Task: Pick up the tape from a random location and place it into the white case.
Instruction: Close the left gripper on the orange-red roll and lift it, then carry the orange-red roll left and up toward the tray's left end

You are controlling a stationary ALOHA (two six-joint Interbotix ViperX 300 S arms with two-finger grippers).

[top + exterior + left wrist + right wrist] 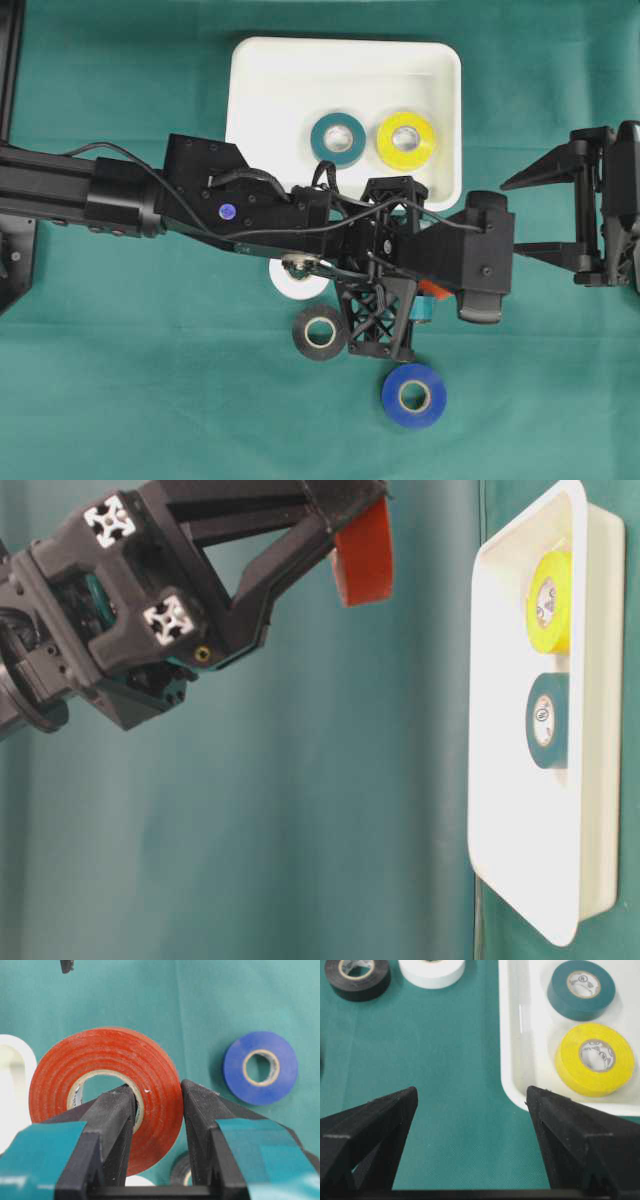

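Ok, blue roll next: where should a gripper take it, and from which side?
The blue roll lies flat on the cloth, core hole facing up. Probably best from straight above: one finger down the hole, one outside, pinching the wall on its right side, away from the black roll.

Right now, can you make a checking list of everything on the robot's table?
Surface: green cloth, flat.
Job's things: red tape held off the cloth; white case holds a teal roll and a yellow roll.
Clutter: blue roll, black roll and white roll on the cloth.
Hands: left hand shut on the red tape; right hand open, empty.
Cables: black wires along the left arm.
Surroundings: nothing seen.
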